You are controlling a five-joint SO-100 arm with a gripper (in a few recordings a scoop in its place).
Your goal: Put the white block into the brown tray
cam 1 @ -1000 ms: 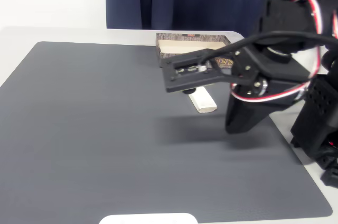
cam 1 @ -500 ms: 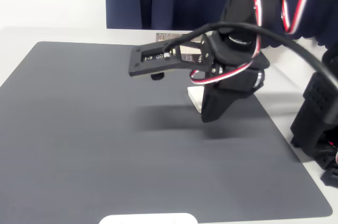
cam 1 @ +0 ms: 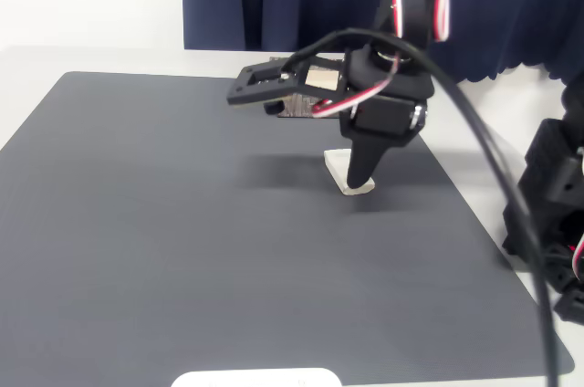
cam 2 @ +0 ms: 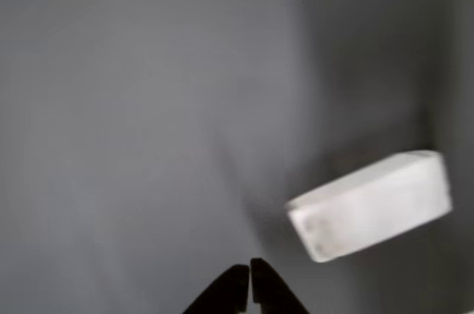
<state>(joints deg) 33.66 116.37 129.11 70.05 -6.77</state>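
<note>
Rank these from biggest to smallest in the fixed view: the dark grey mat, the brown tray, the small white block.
1. Dark grey mat, by far the largest.
2. Brown wood-grain tray: mostly hidden behind the black gripper.
3. Small off-white block, partly covered too.
Tray over block is unsure.

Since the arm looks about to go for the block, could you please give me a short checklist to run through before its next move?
1. White block lying free on the dark mat: ok.
2. Gripper open enough to take the block: not ok, fingertips together in the wrist view.
3. Gripper lined up over the block: not ok, in the wrist view the block sits to the right of the tips.
4. Brown tray reachable behind the arm: cannot tell, mostly hidden.
5. Mat around the block unobstructed: ok.
</note>
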